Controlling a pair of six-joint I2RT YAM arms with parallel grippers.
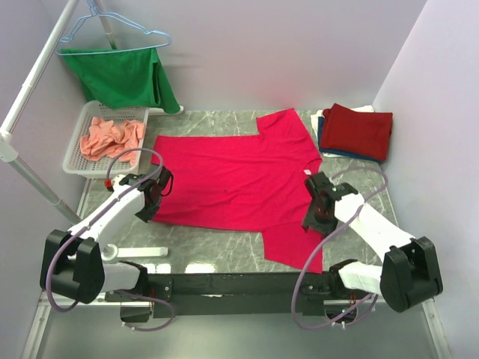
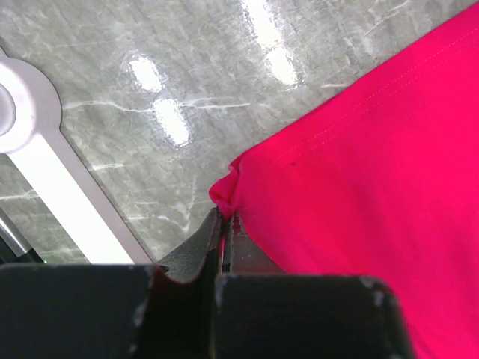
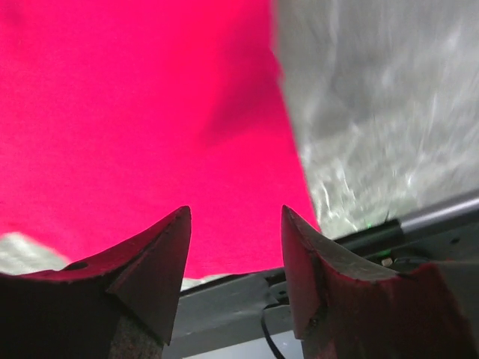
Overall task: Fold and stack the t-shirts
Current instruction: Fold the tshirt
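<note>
shirt corner in left end effector

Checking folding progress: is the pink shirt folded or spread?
Spread. The pink shirt lies flat, both sleeves out; the left gripper pinches one hem corner.

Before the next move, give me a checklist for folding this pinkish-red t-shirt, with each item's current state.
1. Left gripper grips the pinkish-red t-shirt: ok, jaws shut on a hem corner.
2. Both cloth layers caught in that pinch: cannot tell.
3. Right gripper has cloth: not ok, jaws open over the shirt near its edge.
4. Shirt spread flat on the table: ok, it looks smooth from above.
5. Stack out of the way: ok, the folded dark red shirt sits on top at the far right corner.
6. Next shirt waiting: ok, the salmon-orange shirt lies in the white basket.
</note>
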